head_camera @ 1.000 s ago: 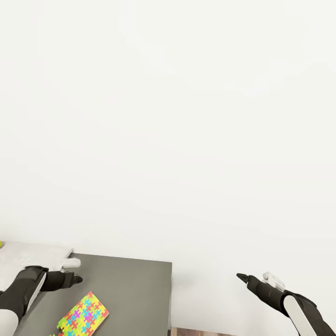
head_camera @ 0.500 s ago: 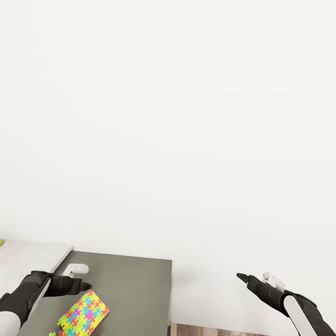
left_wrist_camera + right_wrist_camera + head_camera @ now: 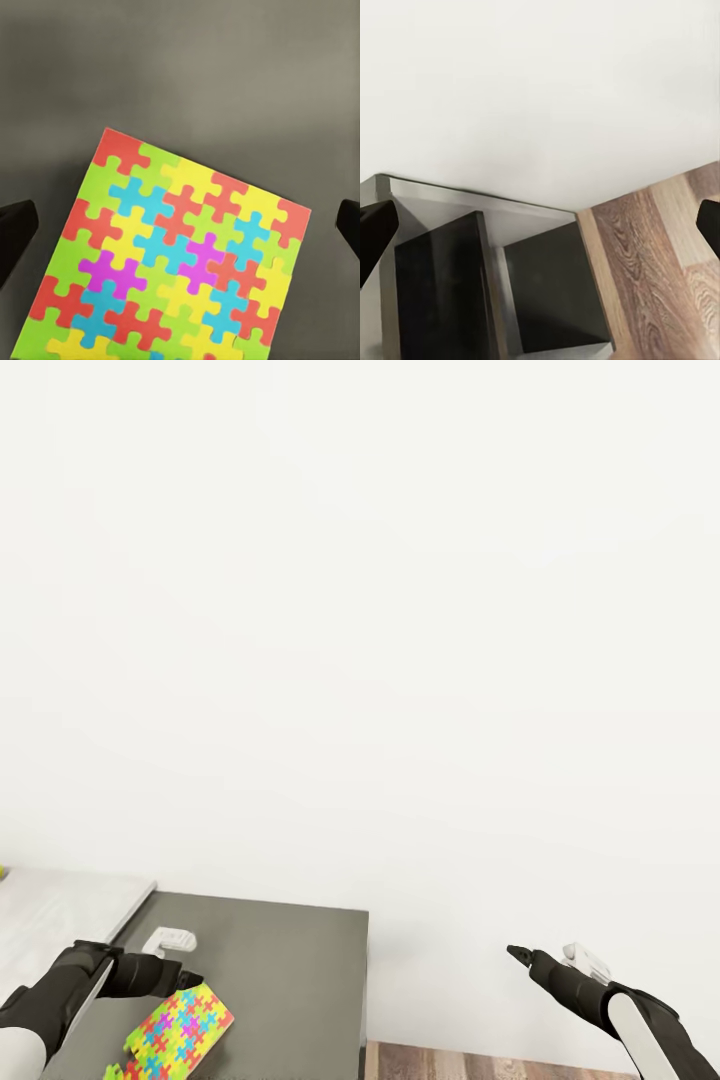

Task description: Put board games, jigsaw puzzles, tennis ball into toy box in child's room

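head view / left gripper (image 3: 190, 982): black, low over the dark grey cabinet top (image 3: 290, 970); jaw gap can't be read here.
head view / puzzle: flat rectangular jigsaw puzzle of bright interlocking yellow, red, blue and green pieces (image 3: 178, 1026) lies on the cabinet top, its far corner just beside the left fingertips.
head view / puzzle axis: long axis diagonal, running from the near left up to the far right; near end cut off by the frame edge.
head view / right gripper (image 3: 516, 954): black, held off past the cabinet's right edge, well apart from the puzzle; spread not readable.
head view / room: plain white wall (image 3: 400, 610), pale grey table top (image 3: 60, 910) at left, wood plank floor (image 3: 480, 1060) bottom right.
left wrist view: puzzle (image 3: 176, 259) flat between the two dark fingertips (image 3: 15, 236), jaws wide, nothing gripped, one corner pointing forward.
right wrist view: dark fingertips (image 3: 375, 232) at opposite frame edges, jaws wide, nothing held; white wall (image 3: 540, 75), grey shelving (image 3: 495, 277), plank floor (image 3: 660, 255).
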Tool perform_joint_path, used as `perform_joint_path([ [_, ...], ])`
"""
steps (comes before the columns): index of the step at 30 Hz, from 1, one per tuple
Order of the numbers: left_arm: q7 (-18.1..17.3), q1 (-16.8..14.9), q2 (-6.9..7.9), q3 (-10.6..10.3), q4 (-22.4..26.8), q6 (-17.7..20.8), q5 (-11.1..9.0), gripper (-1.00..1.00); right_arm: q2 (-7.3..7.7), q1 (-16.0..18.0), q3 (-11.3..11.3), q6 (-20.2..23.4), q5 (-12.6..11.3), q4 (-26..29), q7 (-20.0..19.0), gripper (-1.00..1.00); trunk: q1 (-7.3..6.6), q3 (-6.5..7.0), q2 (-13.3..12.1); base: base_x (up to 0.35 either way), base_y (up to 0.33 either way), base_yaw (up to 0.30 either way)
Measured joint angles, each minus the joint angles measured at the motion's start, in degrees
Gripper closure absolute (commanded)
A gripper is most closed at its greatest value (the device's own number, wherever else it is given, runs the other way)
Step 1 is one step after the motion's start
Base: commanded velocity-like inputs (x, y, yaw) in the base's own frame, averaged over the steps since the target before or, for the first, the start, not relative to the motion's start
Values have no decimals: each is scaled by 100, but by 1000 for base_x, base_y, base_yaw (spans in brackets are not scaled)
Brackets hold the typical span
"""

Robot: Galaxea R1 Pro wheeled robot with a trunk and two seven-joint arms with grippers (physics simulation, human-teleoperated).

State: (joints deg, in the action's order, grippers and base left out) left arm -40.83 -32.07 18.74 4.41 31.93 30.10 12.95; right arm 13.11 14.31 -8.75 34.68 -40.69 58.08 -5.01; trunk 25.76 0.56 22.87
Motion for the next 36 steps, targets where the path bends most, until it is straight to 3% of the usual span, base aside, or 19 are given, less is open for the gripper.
perform_joint_path([
  [36,24,3,37,5,-17,-119,-7,-100,0,-3,9,2,9,-4,-3,-100,-2,-327,-9,0,0,0],
])
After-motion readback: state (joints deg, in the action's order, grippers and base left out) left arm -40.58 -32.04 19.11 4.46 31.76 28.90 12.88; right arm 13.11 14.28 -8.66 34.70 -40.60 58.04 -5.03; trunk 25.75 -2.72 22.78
